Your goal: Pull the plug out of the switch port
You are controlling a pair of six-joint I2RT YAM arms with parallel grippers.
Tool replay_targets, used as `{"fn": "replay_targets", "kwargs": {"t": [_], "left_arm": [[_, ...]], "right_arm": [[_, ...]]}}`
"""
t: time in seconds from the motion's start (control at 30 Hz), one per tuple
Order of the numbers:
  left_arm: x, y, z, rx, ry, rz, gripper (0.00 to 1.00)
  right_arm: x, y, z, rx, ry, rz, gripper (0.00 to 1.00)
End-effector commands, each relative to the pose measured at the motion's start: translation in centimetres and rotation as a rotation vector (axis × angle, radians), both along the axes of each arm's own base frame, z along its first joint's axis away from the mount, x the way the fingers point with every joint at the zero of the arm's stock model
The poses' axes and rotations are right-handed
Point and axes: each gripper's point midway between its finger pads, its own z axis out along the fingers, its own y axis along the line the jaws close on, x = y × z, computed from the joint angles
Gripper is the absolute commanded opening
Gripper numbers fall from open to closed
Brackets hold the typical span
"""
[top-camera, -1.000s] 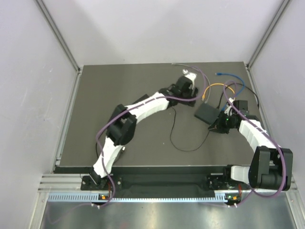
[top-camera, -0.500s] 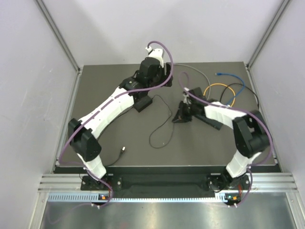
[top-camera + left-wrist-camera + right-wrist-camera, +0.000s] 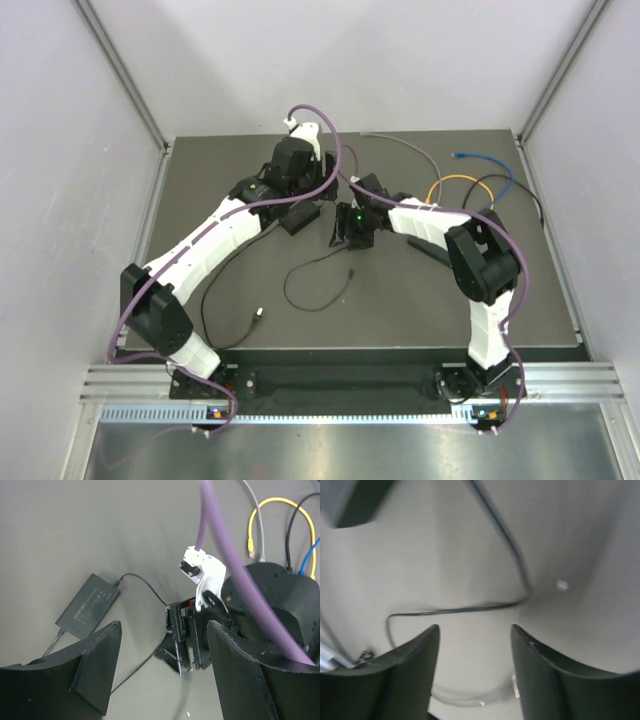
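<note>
The plug [image 3: 258, 315] at the free end of a thin black cord [image 3: 318, 285] lies loose on the dark mat, just in front of my right gripper, touched by neither gripper. The flat black switch box [image 3: 428, 248] sits mostly under my right forearm; its port is hidden. My right gripper [image 3: 346, 232] [image 3: 475, 630] hangs open over the cord [image 3: 470, 609], nothing between its fingers. My left gripper [image 3: 298, 196] [image 3: 162, 630] is open just behind the small black adapter block [image 3: 300, 218] [image 3: 87, 605], facing the right gripper's fingers [image 3: 186, 642].
Yellow [image 3: 452, 182], blue [image 3: 490, 162], black and grey [image 3: 405, 142] network cables lie at the back right, the yellow one [image 3: 270, 507] also showing in the left wrist view. Metal rails edge the mat [image 3: 200, 230]. Purple harness cables loop round both arms.
The right gripper has opened and moved left, away from the switch box. The left arm has drawn back slightly toward the adapter. The cord's loop has shifted left; the plug has left the right gripper and now lies on the mat.
</note>
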Motion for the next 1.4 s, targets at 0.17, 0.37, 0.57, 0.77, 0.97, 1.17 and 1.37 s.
{"fn": "replay_targets", "kwargs": {"t": [0.17,0.37,0.57,0.77,0.97,1.17,1.37], "left_arm": [[-1.0,0.1,2.4,-0.060,-0.052,-0.043,0.74],[-1.6,-1.3,1.4,-0.105,-0.025,-0.112,0.74],[-2.1,-2.9,0.8,-0.147,0.008,-0.185,0.73],[-2.2,-3.7,0.7,-0.163,0.018,-0.223,0.73],[-2.3,-3.6,0.5,-0.160,0.018,-0.225,0.73],[-2.3,-4.0,0.2,-0.165,0.027,-0.242,0.73],[-2.3,-4.2,0.6,-0.168,0.022,-0.253,0.73]], "right_arm": [[1.3,-8.8,4.3,-0.195,-0.145,-0.080,0.67],[4.6,-17.2,6.3,-0.299,-0.195,-0.246,0.66],[9.1,-21.4,6.4,-0.399,-0.187,-0.422,0.68],[11.7,-23.2,4.9,-0.474,-0.145,-0.546,0.59],[11.3,-25.5,3.9,-0.572,-0.139,-0.636,0.57],[11.3,-26.6,2.2,-0.574,-0.091,-0.640,0.53],[11.7,-26.2,0.8,-0.545,-0.073,-0.575,0.50]]}}
